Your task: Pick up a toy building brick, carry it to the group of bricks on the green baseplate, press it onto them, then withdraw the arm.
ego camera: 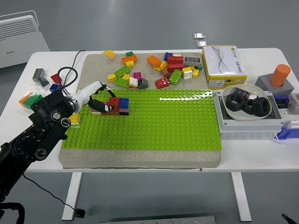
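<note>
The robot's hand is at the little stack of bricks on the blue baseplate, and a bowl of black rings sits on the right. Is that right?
Almost. The baseplate is green, not blue, as the head view shows. The rest holds: the left hand is at the little stack of bricks near the plate's left end, and the bowl of black rings sits on the right.

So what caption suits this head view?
Left hand presses a brick onto the brick cluster on the green baseplate.

green baseplate (163, 121): glossy studded plastic | bricks (117, 105): shiny plastic
</note>
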`<action>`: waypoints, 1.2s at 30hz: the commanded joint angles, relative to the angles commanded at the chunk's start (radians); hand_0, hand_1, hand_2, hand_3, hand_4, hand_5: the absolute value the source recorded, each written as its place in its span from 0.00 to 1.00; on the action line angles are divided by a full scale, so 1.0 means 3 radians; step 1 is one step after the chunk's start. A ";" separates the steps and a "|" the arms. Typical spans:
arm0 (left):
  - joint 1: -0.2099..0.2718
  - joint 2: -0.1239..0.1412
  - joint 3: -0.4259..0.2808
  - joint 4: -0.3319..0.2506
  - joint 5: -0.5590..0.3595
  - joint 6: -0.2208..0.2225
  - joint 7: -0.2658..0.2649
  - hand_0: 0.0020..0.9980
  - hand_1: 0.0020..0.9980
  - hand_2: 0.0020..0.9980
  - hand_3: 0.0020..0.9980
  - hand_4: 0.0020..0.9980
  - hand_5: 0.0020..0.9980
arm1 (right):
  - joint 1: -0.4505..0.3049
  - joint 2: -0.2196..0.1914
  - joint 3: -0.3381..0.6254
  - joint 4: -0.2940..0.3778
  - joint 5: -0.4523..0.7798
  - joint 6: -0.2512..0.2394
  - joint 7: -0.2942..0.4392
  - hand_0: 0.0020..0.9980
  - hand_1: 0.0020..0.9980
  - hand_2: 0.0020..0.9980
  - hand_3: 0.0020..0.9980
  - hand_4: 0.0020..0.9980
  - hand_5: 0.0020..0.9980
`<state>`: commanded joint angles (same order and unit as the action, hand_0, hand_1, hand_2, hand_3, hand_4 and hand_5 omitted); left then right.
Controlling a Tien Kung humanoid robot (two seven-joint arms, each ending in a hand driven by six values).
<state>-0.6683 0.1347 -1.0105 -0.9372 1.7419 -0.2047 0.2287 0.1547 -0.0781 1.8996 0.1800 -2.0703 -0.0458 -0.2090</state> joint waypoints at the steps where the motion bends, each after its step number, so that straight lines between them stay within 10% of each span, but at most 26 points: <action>1: 0.0000 -0.0001 -0.0001 0.0001 -0.0001 0.0005 -0.0004 0.93 0.96 0.94 0.52 0.52 0.00 | 0.0000 0.0000 -0.0001 0.0000 0.0000 0.0000 0.0000 0.52 0.62 0.72 0.80 0.90 0.96; 36: -0.0007 0.0009 0.0041 0.0045 -0.0035 0.0031 -0.0016 0.92 0.97 0.95 0.61 0.52 0.00 | -0.0006 0.0007 0.0003 0.0000 -0.0006 -0.0003 0.0005 0.52 0.62 0.72 0.80 0.89 0.95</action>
<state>-0.6705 0.1374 -0.9982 -0.9239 1.7313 -0.1953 0.2239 0.1529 -0.0759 1.9005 0.1800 -2.0722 -0.0469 -0.2074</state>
